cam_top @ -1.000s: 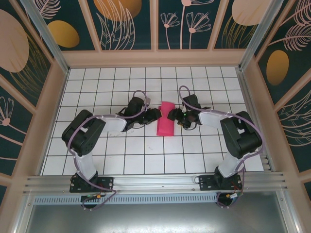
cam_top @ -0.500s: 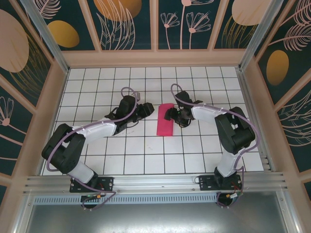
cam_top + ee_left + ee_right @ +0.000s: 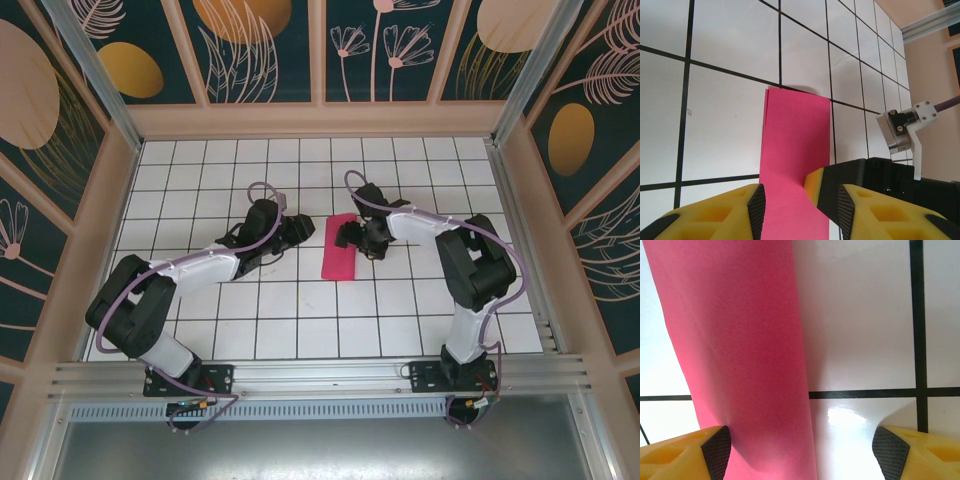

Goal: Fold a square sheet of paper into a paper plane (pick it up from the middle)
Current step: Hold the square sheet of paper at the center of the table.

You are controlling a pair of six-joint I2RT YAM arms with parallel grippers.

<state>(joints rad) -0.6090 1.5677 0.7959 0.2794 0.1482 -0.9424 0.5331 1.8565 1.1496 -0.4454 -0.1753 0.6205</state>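
The square sheet of paper (image 3: 339, 256) lies folded into a narrow magenta-pink strip at the table's middle, more a blunt-ended strip than a pointed paper plane. My left gripper (image 3: 303, 227) hovers just left of its far end, open. In the left wrist view the strip (image 3: 796, 145) runs away from between my left gripper (image 3: 801, 212) fingers, which do not clamp it. My right gripper (image 3: 347, 236) is at the strip's far right edge, open wide. One of its yellow fingers (image 3: 816, 186) rests against the paper. In the right wrist view the strip (image 3: 740, 350) lies beside the left pad of the right gripper (image 3: 803, 452).
The white tiled table (image 3: 300, 320) has black grid lines and bare tiles all round the strip. Wooden walls (image 3: 112, 200) close it in on the left, right and back. An aluminium rail (image 3: 320, 375) runs along the near edge by the arm bases.
My left arm stretched out and its gripper drew back left off the strip. My right gripper stayed about where it was and spread its jaws wider. The strip now lies flatter.
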